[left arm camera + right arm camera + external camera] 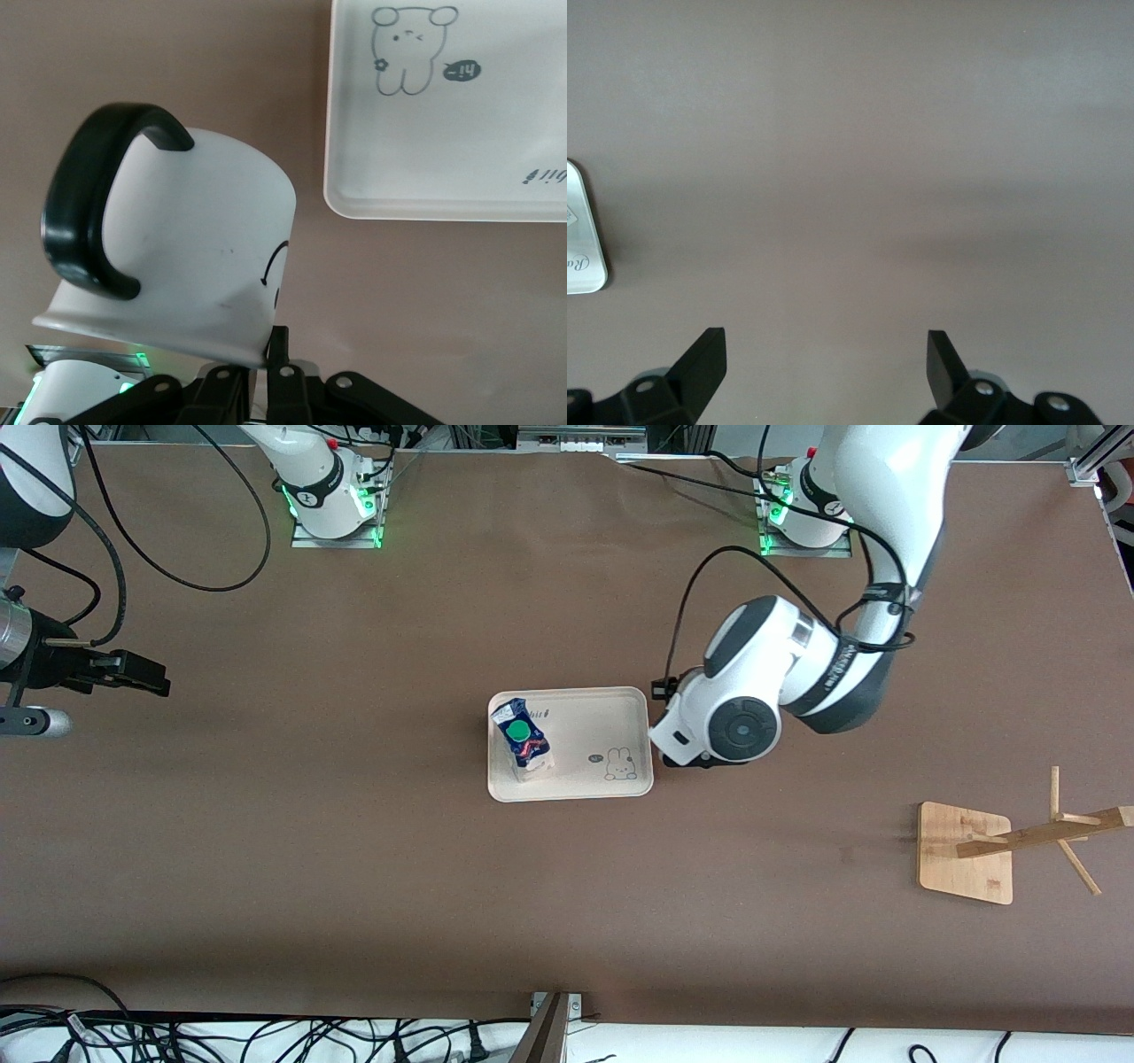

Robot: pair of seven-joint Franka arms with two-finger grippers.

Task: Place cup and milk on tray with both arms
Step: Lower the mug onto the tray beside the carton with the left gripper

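Just beside the tray (416, 208), the left gripper's fingers (276, 376) clamp the cup (190, 257); the right gripper's fingers (700, 363) wait apart.

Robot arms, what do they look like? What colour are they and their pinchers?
Both arms are white and rounded, with dark grey joints and black cables looping off them. The left arm has a round grey cap at its wrist. Green lights glow at both bases. The right gripper has two black, pointed fingers.

Your milk (522, 739) on the tray (585, 713) at its right-arm end, cup (173, 252) in the left gripper (266, 376) just beside the tray's other end — wooden rack (1019, 843) well apart, toward the left arm's end.
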